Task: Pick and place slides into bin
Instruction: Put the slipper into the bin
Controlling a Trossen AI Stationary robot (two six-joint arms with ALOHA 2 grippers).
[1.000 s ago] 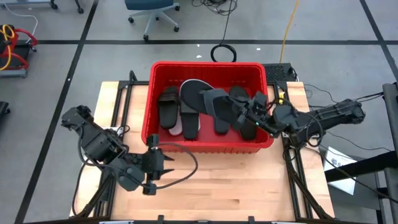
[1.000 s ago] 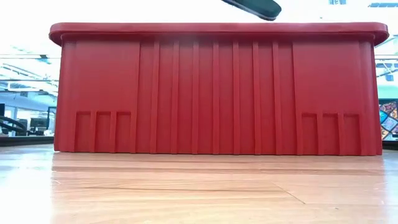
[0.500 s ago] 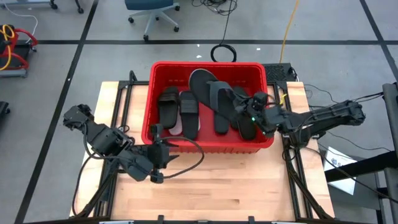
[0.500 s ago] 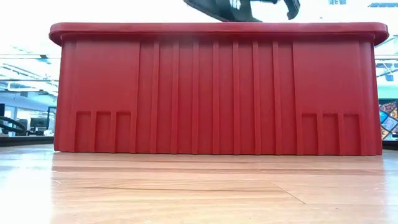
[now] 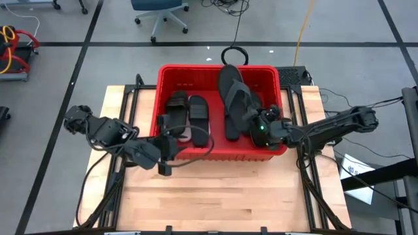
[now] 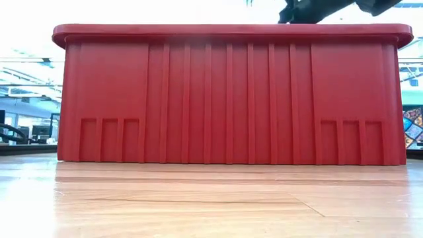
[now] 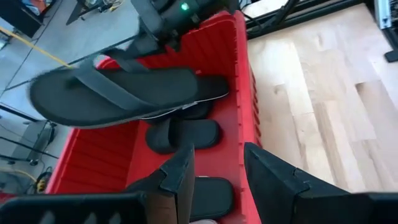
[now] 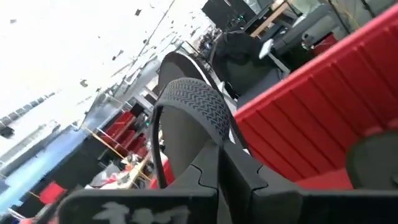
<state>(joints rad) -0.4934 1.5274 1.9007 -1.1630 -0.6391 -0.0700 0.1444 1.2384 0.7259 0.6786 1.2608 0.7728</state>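
Note:
The red bin [image 5: 163, 98] stands at the table's far middle; its near wall fills the low view [image 6: 225, 99]. In it lie black wide-strap slides [image 5: 177, 108] [image 5: 198, 117] [image 5: 232, 127] and a white one [image 5: 185, 135]. My right gripper [image 5: 259, 124] is over the bin's right part, shut on a black thong flip-flop [image 5: 234, 91], which also shows in the left wrist view [image 7: 118, 93]. My left gripper [image 5: 171, 140] is open and empty at the bin's near wall, left of the middle; its fingers [image 7: 180, 180] stand apart above the rim [image 7: 242, 93]. My right gripper pinches the flip-flop between its two fingers [image 8: 230, 168] near one end, by its ribbed strap [image 7: 140, 50]. The fingers come from the table's right. The flip-flop is lifted clear above the slides, and its free end reaches toward the bin's far wall.
The bare wooden table [image 5: 222, 196] lies near of the bin. A cable loop [image 5: 189, 156] hangs from my left arm in the air above it. The right arm shows over the bin's rim in the low view [image 6: 324, 10]. Office chair and cables are on the floor beyond.
My right gripper has turned, swinging the flip-flop from lying across the bin with its free end to the left, round to point at the far wall. My left gripper has gone from the open table toward the far edge, up to the bin's near wall.

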